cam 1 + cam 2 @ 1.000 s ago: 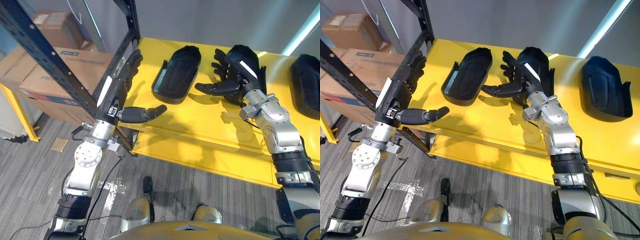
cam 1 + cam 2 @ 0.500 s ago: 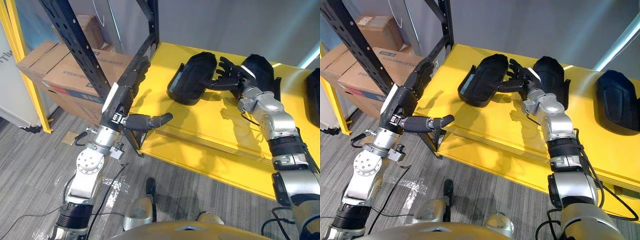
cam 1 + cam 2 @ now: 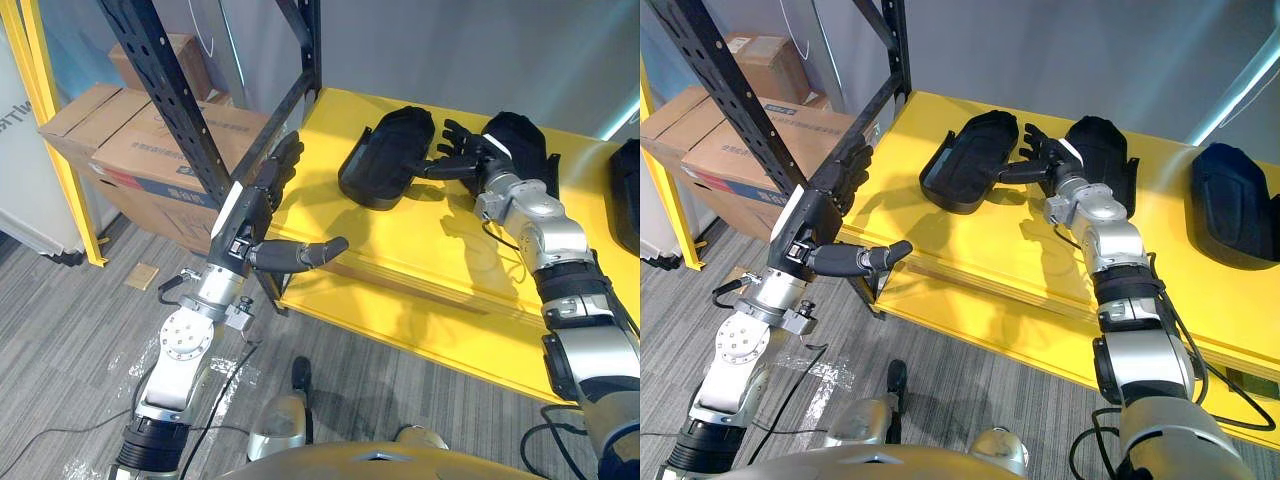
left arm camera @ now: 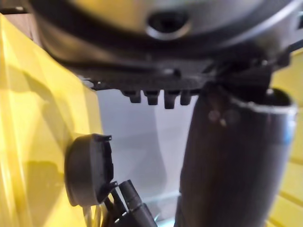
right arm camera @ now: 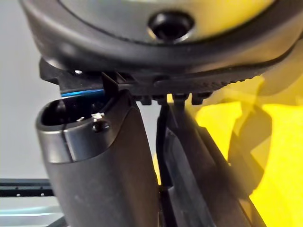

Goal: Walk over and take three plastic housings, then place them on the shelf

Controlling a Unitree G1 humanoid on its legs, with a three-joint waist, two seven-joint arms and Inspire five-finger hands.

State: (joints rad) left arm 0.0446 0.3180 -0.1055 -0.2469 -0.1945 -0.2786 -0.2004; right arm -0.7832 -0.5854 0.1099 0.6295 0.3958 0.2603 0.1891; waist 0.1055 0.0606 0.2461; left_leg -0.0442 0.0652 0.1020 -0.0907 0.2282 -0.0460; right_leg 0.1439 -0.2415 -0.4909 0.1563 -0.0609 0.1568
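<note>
I could read nothing. At my ten o'clock the cardboard box (image 3: pixel 140 135) carried blue print and the smaller box (image 3: pixel 752 58) behind it a white label, both too small to make out.

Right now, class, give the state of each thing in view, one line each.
Left housing: lying on the table, unheld.
Middle housing: on the table, unheld.
Right housing: on the table, unheld.
Left hand: open, empty, beside the rack.
Right hand: open, empty, between left and middle housings.
Boxes: shut.
</note>
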